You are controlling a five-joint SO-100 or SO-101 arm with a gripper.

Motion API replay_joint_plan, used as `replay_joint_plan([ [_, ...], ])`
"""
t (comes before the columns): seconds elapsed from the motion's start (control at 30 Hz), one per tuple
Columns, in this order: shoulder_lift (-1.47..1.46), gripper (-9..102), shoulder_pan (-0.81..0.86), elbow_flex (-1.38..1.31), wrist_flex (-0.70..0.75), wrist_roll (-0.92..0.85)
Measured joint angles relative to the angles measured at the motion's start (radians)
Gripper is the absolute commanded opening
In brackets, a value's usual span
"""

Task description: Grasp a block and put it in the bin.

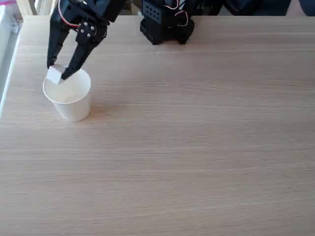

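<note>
— One arm works this table (197, 162), and its gripper (58, 72) hangs over the upper left corner in the fixed view, fingers pointing down.

— What does the gripper hold?

— A tiny white block (54, 75), pinched between the two black fingertips; the jaws sit narrow, closed to the block's width.

— And where is the block against the cup?

— It sits right at the cup's (74, 109) far left rim, level with the opening. Whether it touches the rim cannot be told.

— How does the cup stand?

— Upright on the pale wood, mouth open upward, tapering to its base. The arm's black base (165, 22) stands at the table's far edge, well apart to the right.
</note>
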Motion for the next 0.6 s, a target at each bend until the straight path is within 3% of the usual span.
replay_joint_plan([
  [0.17, -0.051, 2, 0.02, -0.005, 0.0, -0.052],
  [0.4, -0.066, 19, 0.028, -0.005, -0.003, -0.064],
  [0.6, -0.066, 23, 0.02, -0.006, -0.026, -0.054],
])
